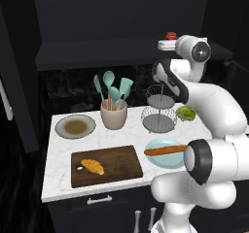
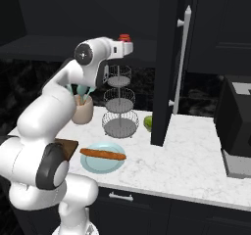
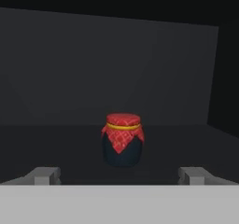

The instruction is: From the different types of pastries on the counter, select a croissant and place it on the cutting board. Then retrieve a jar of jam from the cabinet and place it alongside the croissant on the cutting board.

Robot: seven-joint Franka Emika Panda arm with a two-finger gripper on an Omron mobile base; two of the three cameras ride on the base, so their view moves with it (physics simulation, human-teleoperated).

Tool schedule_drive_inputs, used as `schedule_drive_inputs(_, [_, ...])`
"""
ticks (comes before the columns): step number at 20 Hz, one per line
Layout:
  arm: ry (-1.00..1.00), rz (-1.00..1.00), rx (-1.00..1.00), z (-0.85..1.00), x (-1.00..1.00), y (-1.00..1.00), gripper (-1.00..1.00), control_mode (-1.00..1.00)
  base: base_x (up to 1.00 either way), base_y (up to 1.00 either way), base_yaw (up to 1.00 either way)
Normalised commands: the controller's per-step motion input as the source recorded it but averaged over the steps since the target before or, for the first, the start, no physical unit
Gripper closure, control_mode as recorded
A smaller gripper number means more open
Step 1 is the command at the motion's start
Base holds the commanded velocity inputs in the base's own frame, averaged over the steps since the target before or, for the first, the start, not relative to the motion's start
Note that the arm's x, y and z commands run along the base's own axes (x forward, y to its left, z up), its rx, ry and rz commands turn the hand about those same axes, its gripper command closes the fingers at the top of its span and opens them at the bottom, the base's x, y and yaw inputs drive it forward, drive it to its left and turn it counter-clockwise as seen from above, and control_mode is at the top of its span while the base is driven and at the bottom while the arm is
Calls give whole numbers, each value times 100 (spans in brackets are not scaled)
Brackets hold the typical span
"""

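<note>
the jar of jam (image 3: 122,140), a squat dark pot under a red checked cloth tied with a yellow band, stands upright on the dark shelf of the cabinet (image 3: 116,69), centred between the two finger tips of the gripper (image 3: 119,175) and a little beyond them, untouched. the jaws stand wide, one tip at each side of the hand view, with clear space to either side of the jar.

from the left base view the white arm rises from the lower right, bends at the elbow over the counter (image 1: 58,144) and reaches up and forward, its hand level with the shelf, the jar's red top (image 1: 170,35) just showing above the wrist. the right base view shows the same reach, the hand held roughly horizontal and the red top (image 2: 124,37) at its far end.

below, the croissant (image 1: 92,166) lies on the cutting board (image 1: 116,161) near its pale hole (left part of the board). the long stick pastry (image 1: 165,150) rests across a light blue plate (image 1: 160,158) just right of the board.
</note>
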Motion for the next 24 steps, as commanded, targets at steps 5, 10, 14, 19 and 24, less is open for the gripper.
schedule_drive_inputs(5, [0, 0, 0, -4, 41, -1, -100, -100, 0, 0, 0])
schedule_drive_inputs(10, [0, 0, 0, -3, 33, -7, -100, -100, 0, 0, 0])
schedule_drive_inputs(14, [0, 0, 0, -1, 19, -13, -100, -100, 0, 0, 0])
schedule_drive_inputs(19, [0, 0, 0, 0, 20, -10, -100, -100, 0, 0, 0])
schedule_drive_inputs(24, [0, 0, 0, 0, 28, -4, -100, -100, 0, 0, 0])
